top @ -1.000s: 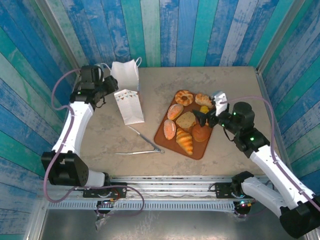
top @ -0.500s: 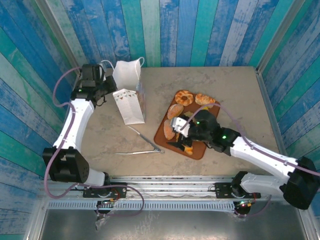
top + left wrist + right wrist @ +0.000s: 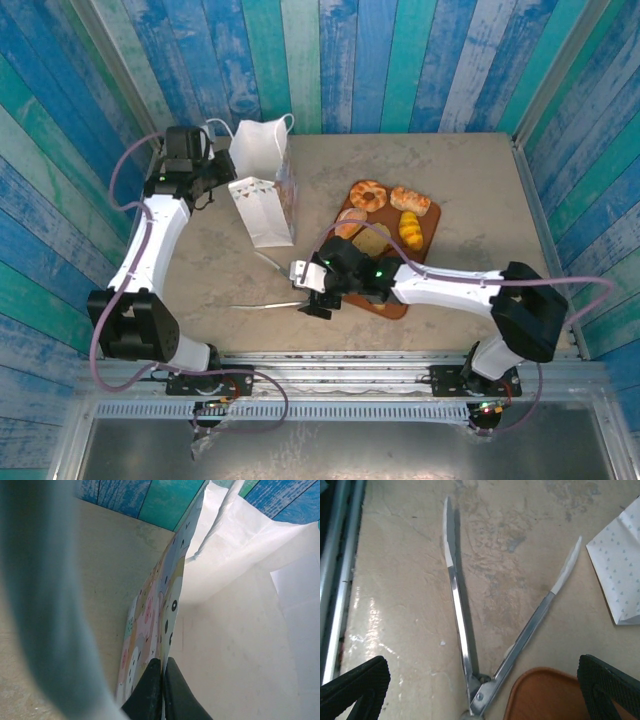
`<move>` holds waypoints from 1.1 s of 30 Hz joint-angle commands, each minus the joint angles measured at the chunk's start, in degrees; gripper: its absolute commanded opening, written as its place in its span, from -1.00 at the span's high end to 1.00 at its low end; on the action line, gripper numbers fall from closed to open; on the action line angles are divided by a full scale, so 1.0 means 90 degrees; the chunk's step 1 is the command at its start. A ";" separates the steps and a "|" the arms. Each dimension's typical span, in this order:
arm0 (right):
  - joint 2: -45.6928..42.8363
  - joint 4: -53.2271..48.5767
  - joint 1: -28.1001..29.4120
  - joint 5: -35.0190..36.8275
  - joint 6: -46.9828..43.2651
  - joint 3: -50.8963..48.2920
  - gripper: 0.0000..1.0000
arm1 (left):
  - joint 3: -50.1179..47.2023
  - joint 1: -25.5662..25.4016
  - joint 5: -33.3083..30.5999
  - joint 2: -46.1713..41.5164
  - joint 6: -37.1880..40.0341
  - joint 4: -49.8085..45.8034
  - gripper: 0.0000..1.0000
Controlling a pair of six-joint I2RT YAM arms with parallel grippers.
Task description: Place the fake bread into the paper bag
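The white paper bag (image 3: 262,205) stands at the back left, and my left gripper (image 3: 215,172) is shut on its left rim. In the left wrist view the black fingertips (image 3: 150,687) of the left gripper (image 3: 162,685) pinch the paper bag's (image 3: 235,630) patterned edge, with its white inside showing. The fake bread lies on a brown tray (image 3: 396,306): a ring pastry (image 3: 368,194), a bun (image 3: 408,199), a yellow roll (image 3: 410,230) and a toast slice (image 3: 372,238). My right gripper (image 3: 308,290) hangs open over the hinge of metal tongs (image 3: 270,292), left of the tray.
In the right wrist view the tongs (image 3: 462,640) lie spread open on the table between the wide black fingers (image 3: 355,690) of the right gripper (image 3: 482,692). The tray's corner (image 3: 540,695) and the bag's corner (image 3: 620,570) are close by. Blue plank walls enclose the table.
My right arm swung from the tray's right side across the bread to the tongs. My left gripper closed on the bag's rim and the bag's mouth spread wider.
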 commanded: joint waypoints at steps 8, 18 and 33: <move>0.1434 -0.0420 0.0233 0.0754 0.0146 0.0900 -1.00 | 0.0177 0.0009 0.0138 0.0171 0.0092 0.0148 0.85; 0.2089 -0.0878 0.0241 0.0537 0.0379 0.1473 -1.00 | 0.0137 0.0014 0.0235 0.0131 0.0064 0.0250 0.85; 0.2897 -0.1966 0.0123 0.0417 0.0713 0.2471 -1.00 | 0.0106 0.0008 0.0288 0.0119 0.0085 0.0259 0.85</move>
